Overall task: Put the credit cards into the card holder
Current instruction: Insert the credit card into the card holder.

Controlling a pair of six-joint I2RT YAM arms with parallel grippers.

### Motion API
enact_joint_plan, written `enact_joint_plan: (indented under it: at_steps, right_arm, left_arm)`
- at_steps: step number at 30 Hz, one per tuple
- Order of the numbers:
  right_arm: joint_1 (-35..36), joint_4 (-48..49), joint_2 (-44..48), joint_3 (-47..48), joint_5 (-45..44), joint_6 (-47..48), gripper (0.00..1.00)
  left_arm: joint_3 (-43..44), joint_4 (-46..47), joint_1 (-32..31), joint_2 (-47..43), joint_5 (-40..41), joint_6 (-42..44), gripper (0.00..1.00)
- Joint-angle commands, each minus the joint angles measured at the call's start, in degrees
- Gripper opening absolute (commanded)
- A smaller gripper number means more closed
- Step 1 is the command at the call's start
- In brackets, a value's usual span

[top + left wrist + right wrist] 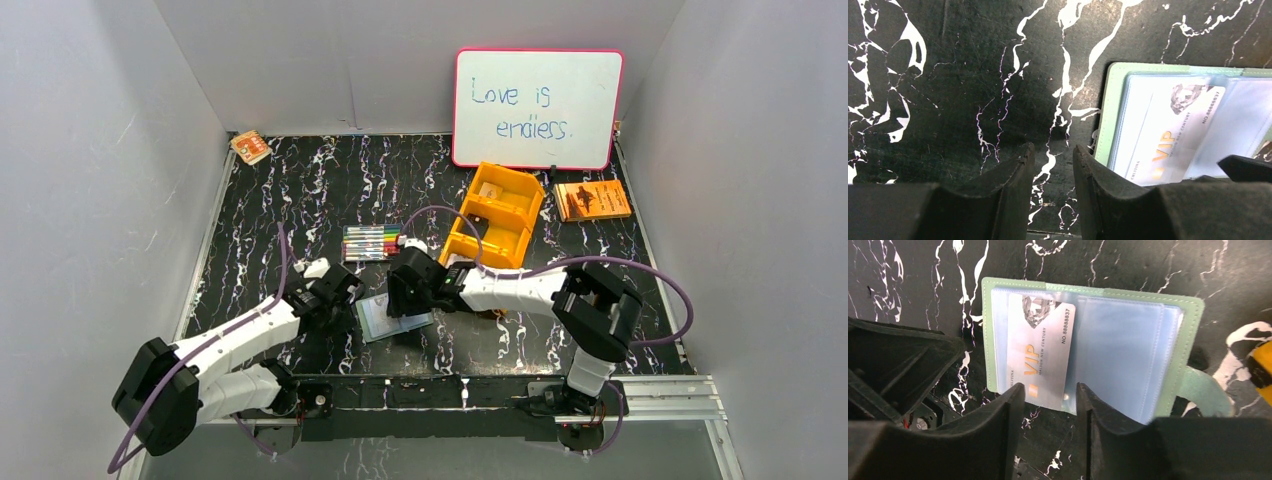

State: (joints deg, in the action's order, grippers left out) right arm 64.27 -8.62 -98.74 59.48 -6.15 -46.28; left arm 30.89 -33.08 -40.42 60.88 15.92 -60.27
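Card lies part-tucked in the open holder at lower centre of the top view, right gripper and left gripper both parted, empty; push it squarely, holder pinned.

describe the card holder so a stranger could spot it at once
On the black marble-patterned table, go from the orange plastic bin toward the near edge. A small pale-green folding wallet lies open there, alone in having clear blue-grey pockets, a silver VIP card on it.
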Motion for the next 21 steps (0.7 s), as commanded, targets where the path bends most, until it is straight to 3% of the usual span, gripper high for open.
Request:
enact_joint_plan:
  at_steps: [1, 6, 8, 21]
  right_arm:
    - [-2.19, -1.30, 2.74, 2.30, -1.19, -0.11, 0.44]
    - [-5.02, -1.92, 1.24, 2.67, 0.86, 0.97, 0.16]
    - [-5.52, -1.92, 0.37, 3.26, 1.70, 1.84, 0.11]
    - [-6.02, -0.51, -4.38, 5.02, 5.31, 3.22, 0.05]
  left_arm:
    - [1.04, 0.71, 0.76, 1.59, 1.34, -0.64, 0.33]
    - [0.34, 2.33, 1.30, 3.64, 0.61, -0.47, 0.32]
    - [0.09, 2.76, 1.33, 4.37, 0.39, -0.45, 0.32]
    - [-1.35, 5.39, 1.51, 6.61, -1.71, 0.41, 0.31]
